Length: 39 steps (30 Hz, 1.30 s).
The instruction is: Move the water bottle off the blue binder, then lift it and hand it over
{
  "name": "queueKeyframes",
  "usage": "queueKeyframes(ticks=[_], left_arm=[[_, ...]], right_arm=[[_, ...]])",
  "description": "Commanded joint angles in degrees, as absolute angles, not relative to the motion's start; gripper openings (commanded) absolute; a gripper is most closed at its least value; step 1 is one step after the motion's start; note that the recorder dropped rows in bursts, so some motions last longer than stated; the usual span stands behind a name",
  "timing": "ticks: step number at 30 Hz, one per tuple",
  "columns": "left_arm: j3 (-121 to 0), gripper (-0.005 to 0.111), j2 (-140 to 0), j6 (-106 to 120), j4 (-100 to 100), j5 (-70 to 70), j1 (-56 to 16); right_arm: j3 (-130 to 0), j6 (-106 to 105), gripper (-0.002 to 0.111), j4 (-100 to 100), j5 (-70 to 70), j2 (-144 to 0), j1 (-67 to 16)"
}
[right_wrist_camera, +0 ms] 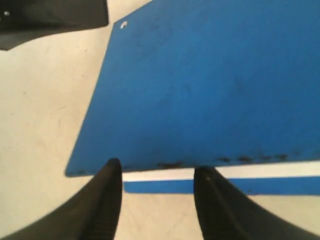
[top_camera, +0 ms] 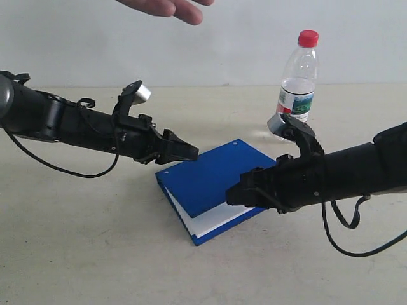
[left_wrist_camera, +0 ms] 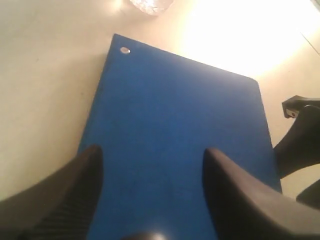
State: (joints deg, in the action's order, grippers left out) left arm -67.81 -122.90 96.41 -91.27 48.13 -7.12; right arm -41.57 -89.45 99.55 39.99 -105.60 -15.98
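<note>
The water bottle (top_camera: 297, 81), clear with a red cap, stands upright on the table just beyond the blue binder's far right corner, off the binder. The blue binder (top_camera: 210, 181) lies flat with its white pages showing at the front edge. My left gripper (top_camera: 188, 152) hovers open over the binder's left corner, and the blue cover (left_wrist_camera: 170, 125) fills the gap between its fingers (left_wrist_camera: 87, 167). My right gripper (top_camera: 234, 194) is open at the binder's right edge, its fingertips (right_wrist_camera: 112, 175) flanking the white pages (right_wrist_camera: 230, 171) under the cover (right_wrist_camera: 215, 85). Neither gripper holds anything.
A person's hand (top_camera: 170, 7) reaches in at the top, above the left arm. The bottle's base (left_wrist_camera: 150, 5) shows at the edge of the left wrist view. Cables hang under both arms. The beige table (top_camera: 76, 241) runs back to a white wall.
</note>
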Motion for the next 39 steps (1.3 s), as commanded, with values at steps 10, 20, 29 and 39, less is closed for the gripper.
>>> queueKeyframes(ticks=[10,20,29,39], left_arm=[[-68.0,0.055,-123.2,96.0,-91.8,49.1,-6.6],[-68.0,0.055,-123.4,96.0,-91.8,49.1,-6.6],[-68.0,0.055,-123.4,96.0,-91.8,54.3,-6.6],[-68.0,0.055,-123.4,96.4,-91.8,55.4,-6.6]], right_arm=[[-45.9,-83.5,0.042,99.9,45.0,-105.3,-15.9],[-48.5,-80.1,0.042,99.9,43.1,-105.3,-15.9],[-51.4,-74.6,0.042,99.9,37.5,-105.3,-15.9],[-51.4,-72.5,0.000,99.9,31.0,-106.7,-15.9]])
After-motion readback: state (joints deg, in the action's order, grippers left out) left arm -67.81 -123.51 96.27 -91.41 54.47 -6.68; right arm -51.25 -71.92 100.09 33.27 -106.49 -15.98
